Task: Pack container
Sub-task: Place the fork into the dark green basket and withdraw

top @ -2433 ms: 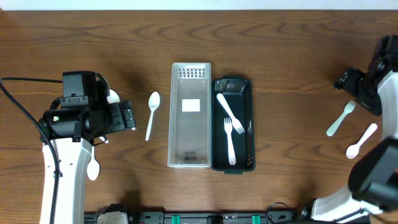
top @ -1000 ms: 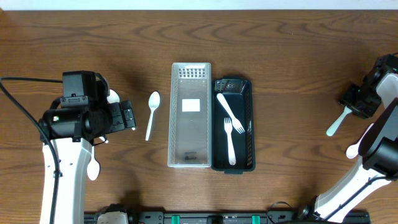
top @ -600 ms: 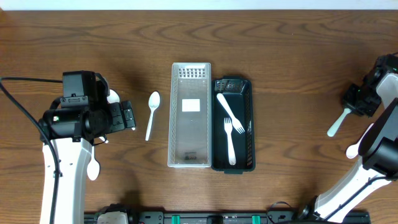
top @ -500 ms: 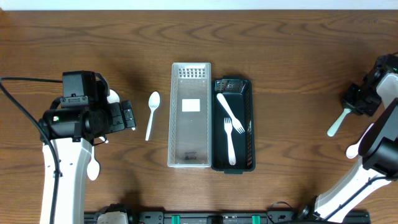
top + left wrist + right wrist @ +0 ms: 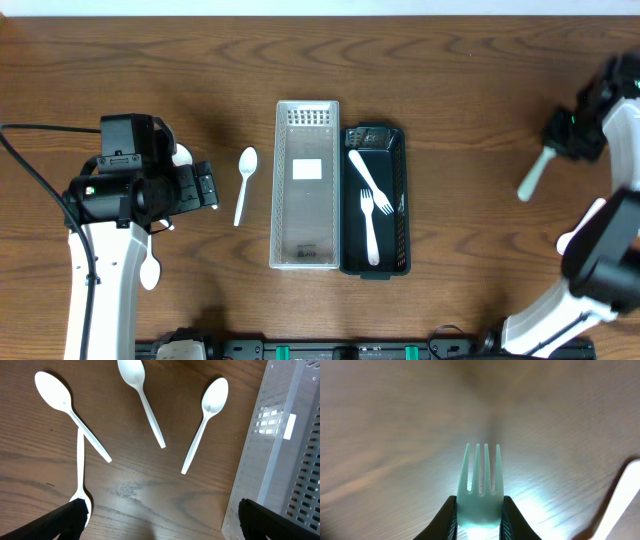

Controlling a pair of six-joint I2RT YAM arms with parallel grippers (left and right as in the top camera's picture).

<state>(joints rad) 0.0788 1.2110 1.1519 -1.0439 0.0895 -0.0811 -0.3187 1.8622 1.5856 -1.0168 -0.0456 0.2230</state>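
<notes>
A clear slotted container (image 5: 305, 185) stands mid-table with a black container (image 5: 396, 215) against its right side. Two white forks (image 5: 370, 195) lie in the black one. At the far right my right gripper (image 5: 566, 133) is shut on a pale green fork (image 5: 531, 181), which hangs above the wood with its handle pointing down-left. In the right wrist view the fork's tines (image 5: 480, 485) stick out between the gripper (image 5: 479, 512) fingers. My left gripper (image 5: 160, 520) hovers open left of the clear container (image 5: 280, 455), with nothing between its fingers (image 5: 70, 517).
Several white spoons lie below the left gripper (image 5: 205, 185): one (image 5: 207, 420) beside the clear container, others (image 5: 142, 395) (image 5: 70, 407) (image 5: 80, 485) further left. One more spoon (image 5: 572, 236) lies by the right arm's base.
My right gripper closed on the fork at the far right and lifted it off the table, carrying it slightly toward the far edge. The left arm has not moved.
</notes>
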